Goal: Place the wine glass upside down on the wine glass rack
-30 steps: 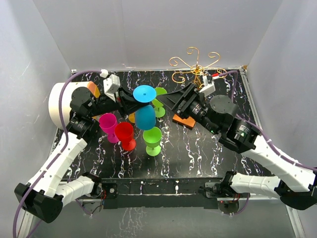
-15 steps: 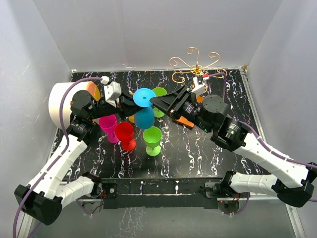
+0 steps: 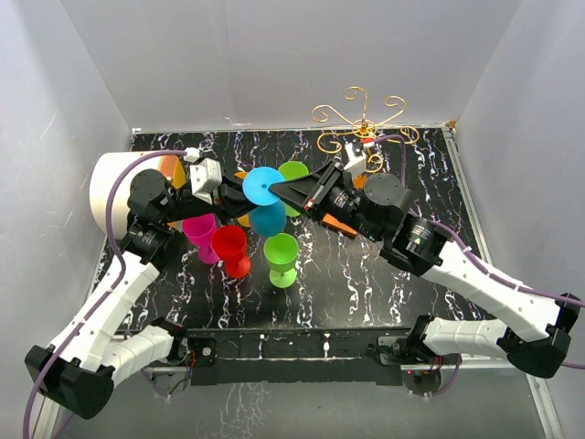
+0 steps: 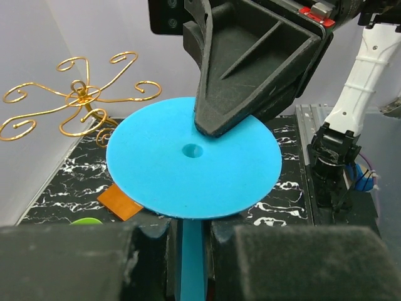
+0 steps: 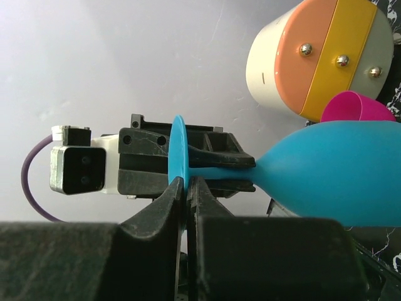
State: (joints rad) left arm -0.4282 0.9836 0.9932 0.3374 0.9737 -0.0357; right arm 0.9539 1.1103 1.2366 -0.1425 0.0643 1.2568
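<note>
The blue wine glass hangs above the table, foot uppermost and tilted, bowl below. My left gripper is shut on its stem, just under the round foot. From the right, my right gripper is shut on the rim of that foot, its fingertips reaching in toward the disc's centre. The bowl points right in the right wrist view. The wine glass rack, gold wire scrolls on a post, stands at the back right; part of its orange-brown base shows under my right arm.
Pink, red and green glasses stand beneath the blue one; another green glass stands behind. A white cylinder with an orange-and-yellow face sits at the left. White walls enclose the table.
My right gripper has moved left to the blue glass and shut on the rim of its foot. The left gripper has kept its hold on the stem.
</note>
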